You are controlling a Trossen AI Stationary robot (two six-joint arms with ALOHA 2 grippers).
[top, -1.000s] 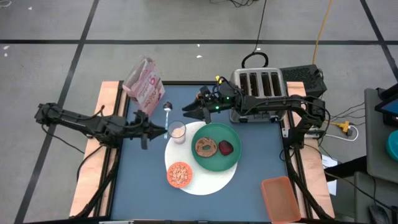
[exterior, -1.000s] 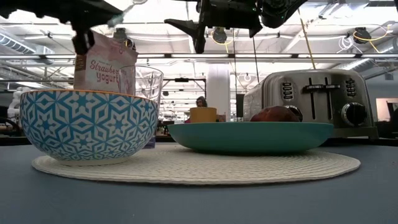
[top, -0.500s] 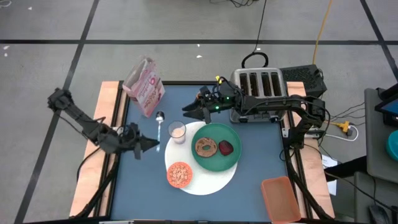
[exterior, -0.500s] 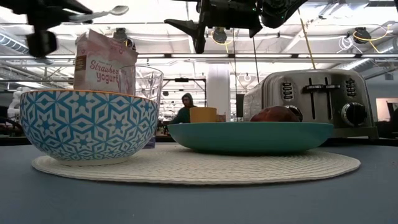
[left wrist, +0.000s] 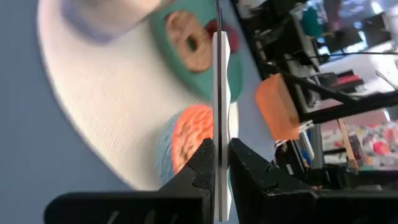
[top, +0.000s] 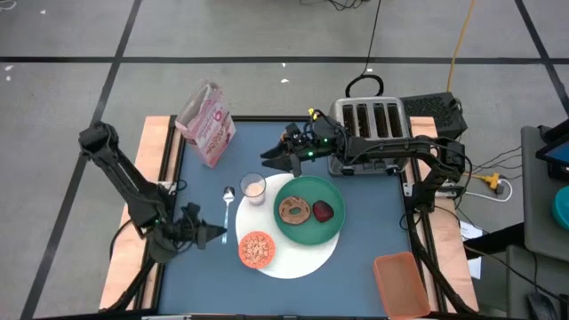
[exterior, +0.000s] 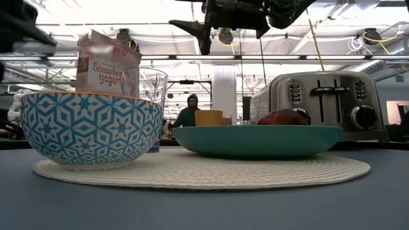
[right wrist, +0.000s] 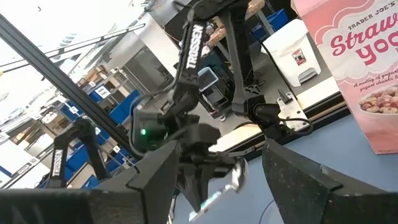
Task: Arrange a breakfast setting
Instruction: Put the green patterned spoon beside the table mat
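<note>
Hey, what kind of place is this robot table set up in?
Probably a robotics lab or workshop: exposed ceiling pipes, blue storage bins on racks, and another robot arm beyond the table.

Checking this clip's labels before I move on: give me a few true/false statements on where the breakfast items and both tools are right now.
1. The left tool grips the silver spoon. True.
2. The bagel lies on the green plate. True.
3. The small orange cereal bowl sits off the round white mat. False: it rests on the mat's edge nearest the left arm.
4. The right tool holds the small milk glass. False: it hangs open and empty near the toaster.
5. The pink cereal box lies on the plate. False: it stands apart, at the table's far edge.
</note>
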